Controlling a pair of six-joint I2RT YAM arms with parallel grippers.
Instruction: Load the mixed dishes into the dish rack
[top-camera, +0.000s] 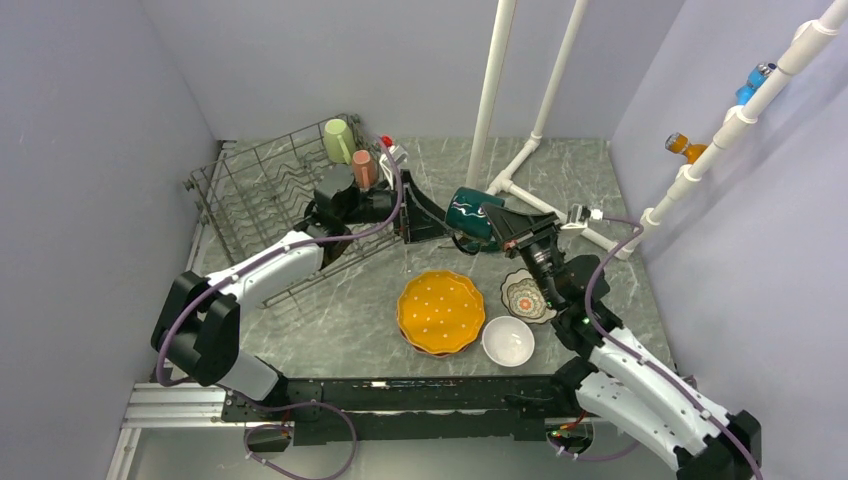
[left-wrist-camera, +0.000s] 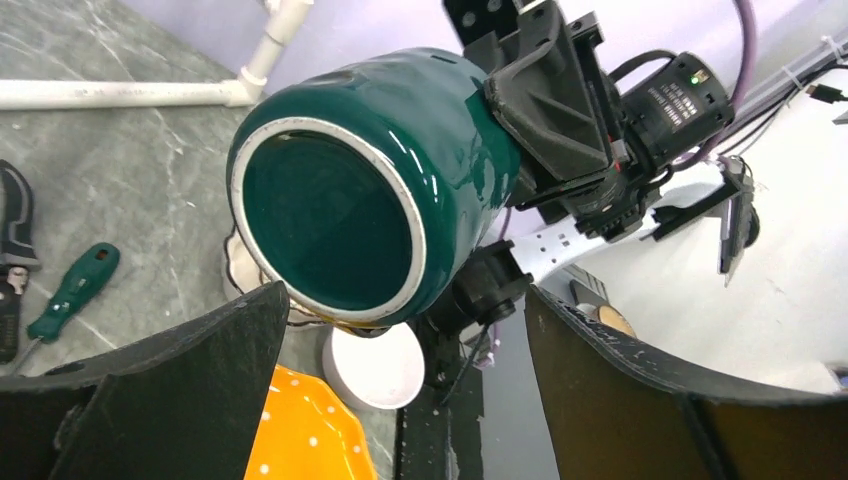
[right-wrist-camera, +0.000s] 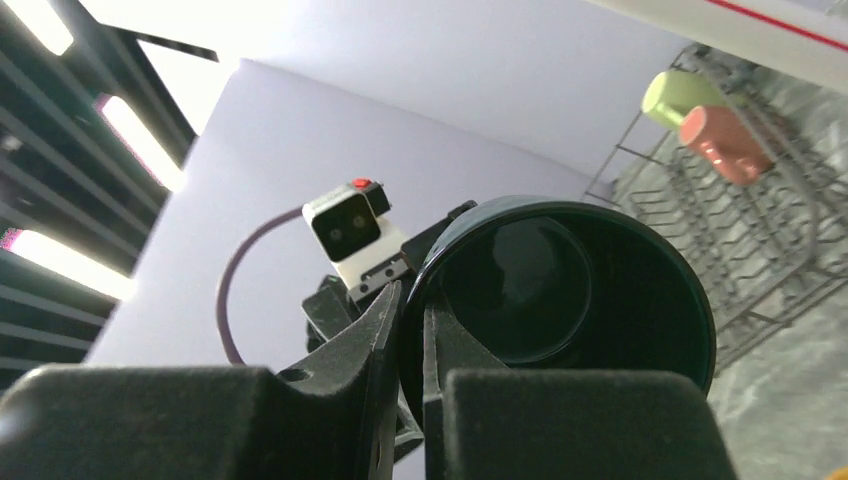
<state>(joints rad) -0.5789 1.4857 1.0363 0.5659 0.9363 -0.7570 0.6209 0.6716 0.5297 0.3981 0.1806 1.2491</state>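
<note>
Passing the dark teal mug (top-camera: 470, 214), held over the table (top-camera: 360, 300) by its rim in the right gripper (top-camera: 499, 224), goes best if the wide-open left gripper (top-camera: 428, 218) straddles its body squarely before closing.

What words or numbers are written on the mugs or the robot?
No text in any view is clear enough to quote.
Tiny pale print on the black round motor behind the dark teal glazed mug: too small and blurred to read.
</note>
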